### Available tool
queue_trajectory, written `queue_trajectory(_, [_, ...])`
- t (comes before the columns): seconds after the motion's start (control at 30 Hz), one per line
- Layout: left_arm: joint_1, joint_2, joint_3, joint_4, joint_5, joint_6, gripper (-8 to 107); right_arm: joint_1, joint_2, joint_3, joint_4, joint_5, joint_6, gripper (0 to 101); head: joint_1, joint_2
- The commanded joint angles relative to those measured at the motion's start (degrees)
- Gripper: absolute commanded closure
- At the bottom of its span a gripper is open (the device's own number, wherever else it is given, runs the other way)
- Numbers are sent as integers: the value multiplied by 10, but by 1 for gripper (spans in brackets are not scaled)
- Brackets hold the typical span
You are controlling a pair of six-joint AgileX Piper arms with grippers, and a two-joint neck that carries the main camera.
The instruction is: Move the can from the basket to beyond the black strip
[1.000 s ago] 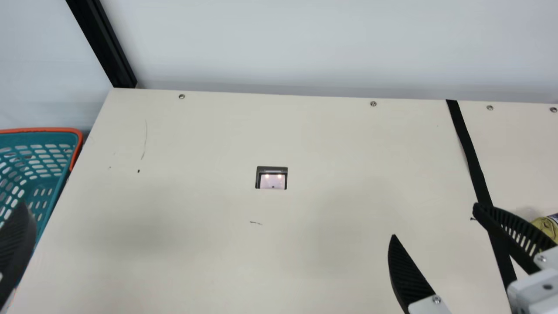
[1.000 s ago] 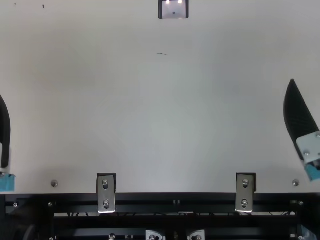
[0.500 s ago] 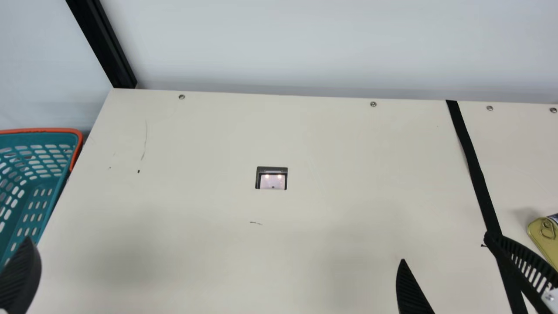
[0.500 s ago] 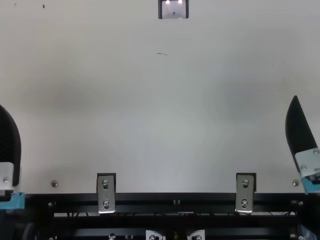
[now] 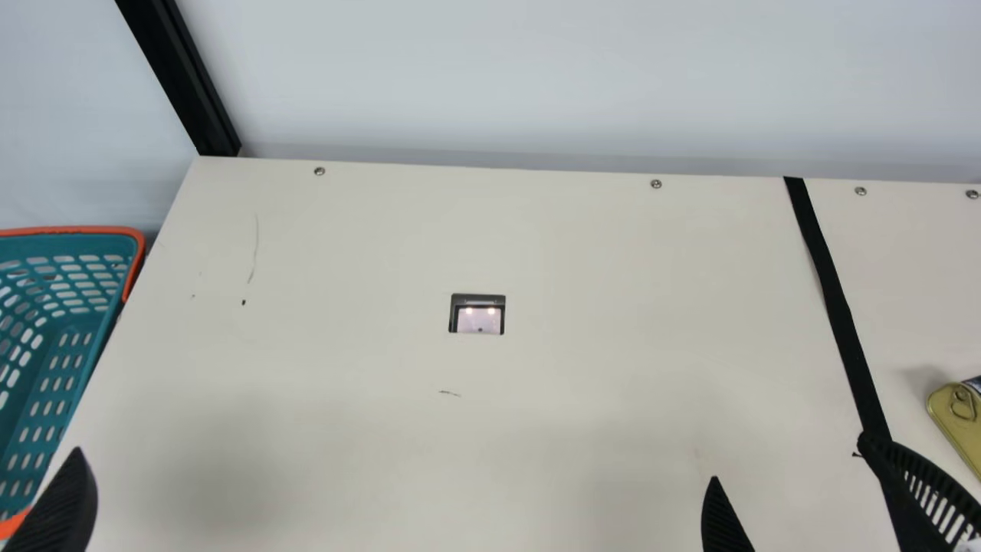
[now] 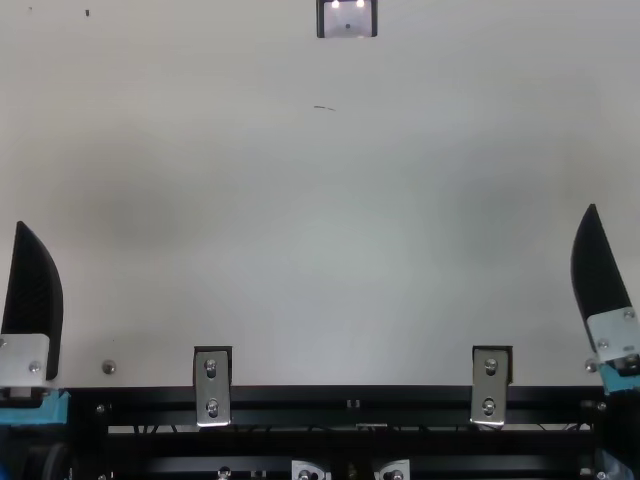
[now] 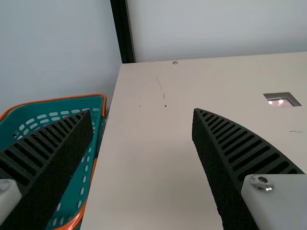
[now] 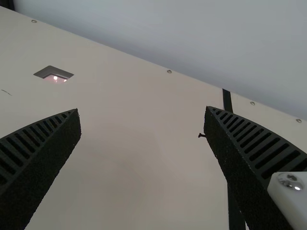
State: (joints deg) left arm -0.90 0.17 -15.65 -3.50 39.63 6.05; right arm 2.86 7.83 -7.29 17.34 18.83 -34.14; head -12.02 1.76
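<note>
1 can (image 5: 966,429): lying on the table (image 5: 383,245) past the black strip (image 5: 835,307), a gap between them. Gold, 1 pull ring (image 5: 963,403) on the end face, partly cut off by the main view's right edge.

1 strip, running from the table's far edge toward the near side. 1 basket (image 5: 119,249), teal with orange rim, just beside the table's left edge, well apart from the can.

2 grippers, 2 black ribbed fingers each. Left gripper (image 6: 33,300): jaws spread wide in its wrist view, over the table's left side near the basket. Right gripper (image 5: 790,458): jaws also spread wide, tips well apart. In the main view its right-hand finger overlaps the strip and the other one is on the basket side of it; height above the table, can't tell.

Fixed stuff: 1 rectangular recess (image 5: 477,314) mid-table with 2 bright spots in it. 4 screws (image 5: 319,171) along the far edge, main view. 2 metal brackets (image 6: 212,385) at the near edge, top view. 1 black post (image 5: 180,77) at the far left corner, against the pale wall (image 5: 536,92).
</note>
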Motion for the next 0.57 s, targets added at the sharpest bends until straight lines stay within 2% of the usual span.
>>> queue_trajectory(0.0, [0,0,0,0,0,0,9,0,0,0,0,0,0,0,0,6])
queue_trajectory(0.53, [0,0,0,0,0,0,9,0,0,0,0,0,0,0,0,6])
